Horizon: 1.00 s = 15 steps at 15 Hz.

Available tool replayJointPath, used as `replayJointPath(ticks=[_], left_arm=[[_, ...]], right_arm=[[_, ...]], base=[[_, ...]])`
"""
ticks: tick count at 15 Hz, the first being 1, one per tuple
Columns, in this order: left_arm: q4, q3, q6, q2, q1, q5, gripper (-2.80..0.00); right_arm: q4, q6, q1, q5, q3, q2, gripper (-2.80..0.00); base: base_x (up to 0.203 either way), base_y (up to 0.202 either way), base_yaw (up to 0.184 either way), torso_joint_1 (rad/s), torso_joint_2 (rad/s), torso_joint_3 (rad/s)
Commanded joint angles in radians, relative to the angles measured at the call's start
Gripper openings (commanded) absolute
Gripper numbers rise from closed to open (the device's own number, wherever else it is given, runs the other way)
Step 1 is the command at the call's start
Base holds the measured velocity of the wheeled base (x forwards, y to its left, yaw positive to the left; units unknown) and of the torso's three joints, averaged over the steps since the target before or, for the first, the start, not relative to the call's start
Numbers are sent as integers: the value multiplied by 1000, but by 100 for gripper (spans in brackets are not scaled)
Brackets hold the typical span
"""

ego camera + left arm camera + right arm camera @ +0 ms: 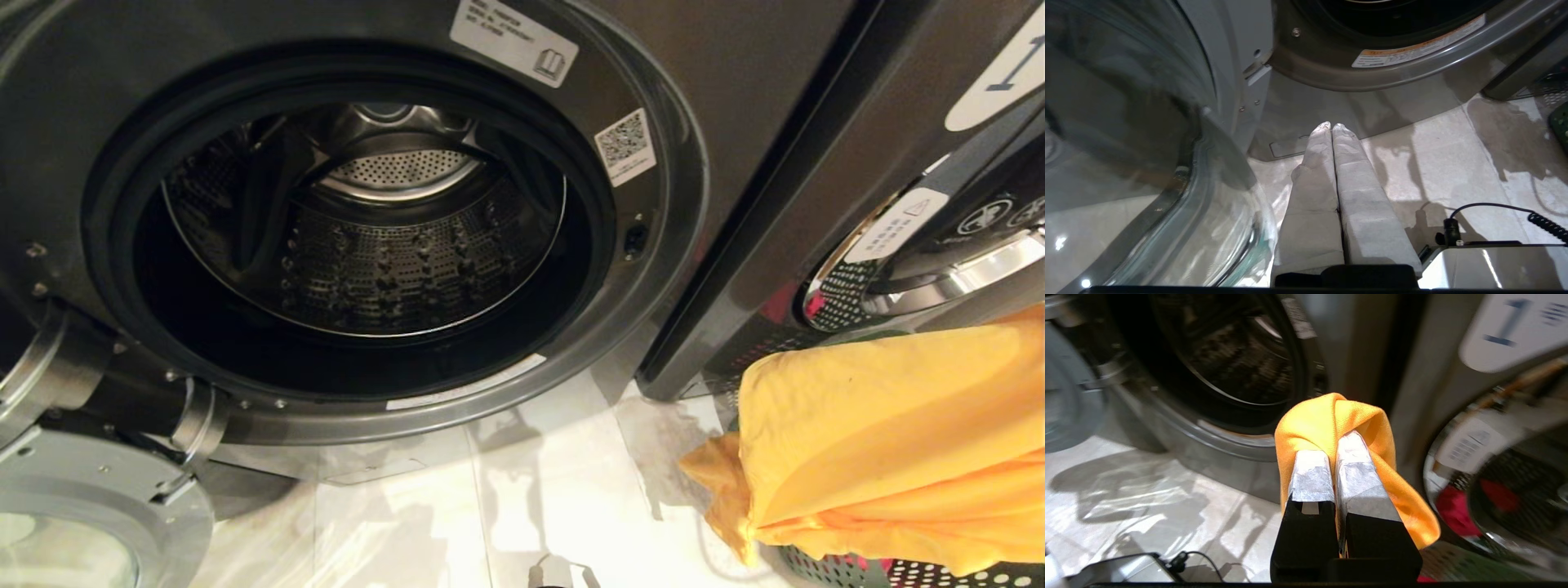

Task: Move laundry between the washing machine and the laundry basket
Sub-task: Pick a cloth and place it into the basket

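We see two dark grey washing machines side by side. The nearer washing machine [718,122] has its round door [90,506] swung open on the left, with a thick glass bowl in a pale frame. Inside, the steel drum [367,253] is shiny and full of small holes and bumps; no cloth shows in it. The second machine [939,163], marked with a blue 1, keeps its chrome-rimmed door shut.

One soft yellow-orange garment [890,441] hangs in folds at the right, above the green basket [824,567] with round holes. Something red-pink [857,563] shows through the basket wall.

The right hand [1337,443] points toward the open machine; its two taped fingers are pressed together on a fold of the yellow cloth. The left hand [1332,125] is low above the glossy pale floor tiles [555,490], beside the open door, its two padded fingers closed on nothing.
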Motion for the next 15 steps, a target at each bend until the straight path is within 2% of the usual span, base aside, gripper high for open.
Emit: replayJointPath(ticks=[1,3,6,8,12,15], left_arm=[[7,0,0,0,1,-2,-280],[7,0,0,0,1,-2,-280],[7,0,0,0,1,-2,-280],[7,0,1,0,1,-2,-280],[7,0,2,0,1,-2,-280],[7,0,0,0,1,-2,-280]], right_arm=[[-1,-1,-3,-32,-31,30,-280],[4,3,-5,-117,-115,93,-280],[20,35,-7,-303,-300,223,-280],[65,56,-24,-370,-416,298,-280],[129,106,-186,-438,-458,349,-280],[162,158,-401,-426,-490,394,-280]], base=[[0,0,0,0,0,0],[0,0,0,0,0,0],[0,0,0,0,0,0],[0,0,0,0,0,0],[0,0,0,0,0,0],[0,0,0,0,0,0]])
